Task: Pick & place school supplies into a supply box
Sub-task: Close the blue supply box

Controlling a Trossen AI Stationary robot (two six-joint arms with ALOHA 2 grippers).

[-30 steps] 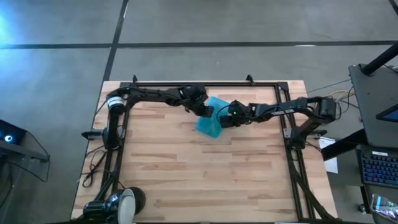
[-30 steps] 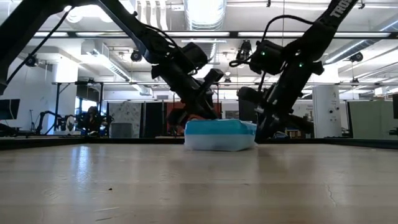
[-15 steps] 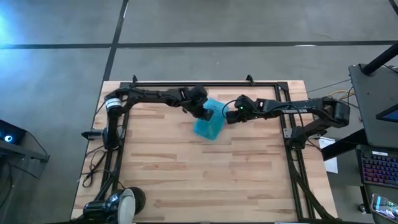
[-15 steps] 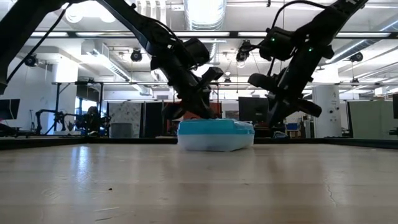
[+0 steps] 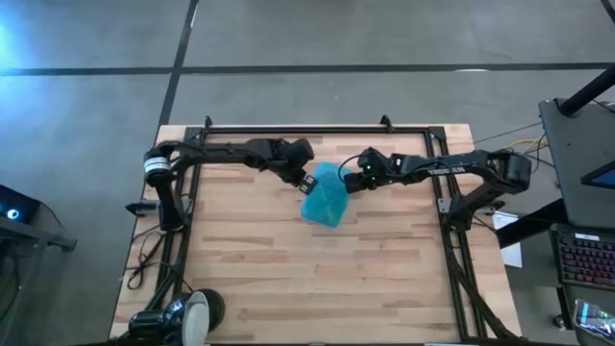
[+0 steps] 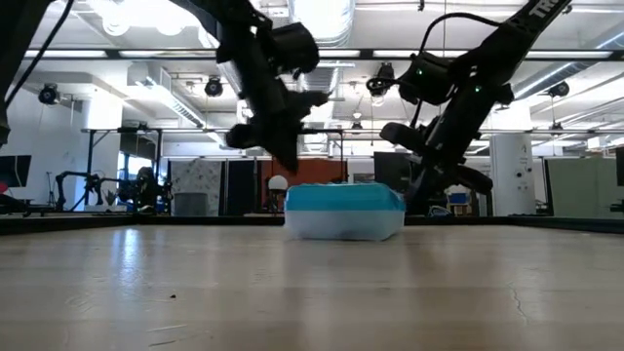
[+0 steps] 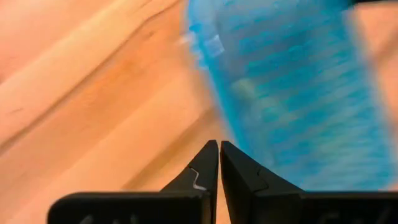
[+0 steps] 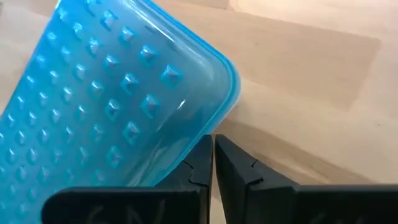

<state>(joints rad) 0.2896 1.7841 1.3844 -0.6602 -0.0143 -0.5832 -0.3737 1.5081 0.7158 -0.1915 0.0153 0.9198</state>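
The supply box [image 5: 325, 197] lies shut on the wooden table, its teal studded half up; it also shows in the low view [image 6: 344, 210]. No scissors, pens or pencils show apart from it. My left gripper [image 5: 307, 180] is shut and hangs above and to the left of the box [image 7: 292, 93], clear of its lid in the low view [image 6: 291, 168]. My right gripper [image 5: 349, 181] is shut and sits low at the box's far right corner [image 8: 213, 142]. My right gripper's shut fingertips [image 8: 202, 152] stand right against the rounded corner [image 8: 225, 93] of the box's teal half, coming slanting down from the table's right. I cannot tell whether they touch it. The box rests flat on the table.
A black frame rail [image 5: 317, 130] runs along the far edge and down both sides of the table. A round lamp-like object [image 5: 197, 309] sits at the near left corner. Bare wood [image 5: 317, 279] stretches between the box and the near edge.
My left gripper has risen off the box and drawn back toward the table's left. My right gripper pulled away from the box toward the right and up, then came back down to the box's far right corner. The box has shifted slightly toward the near edge.
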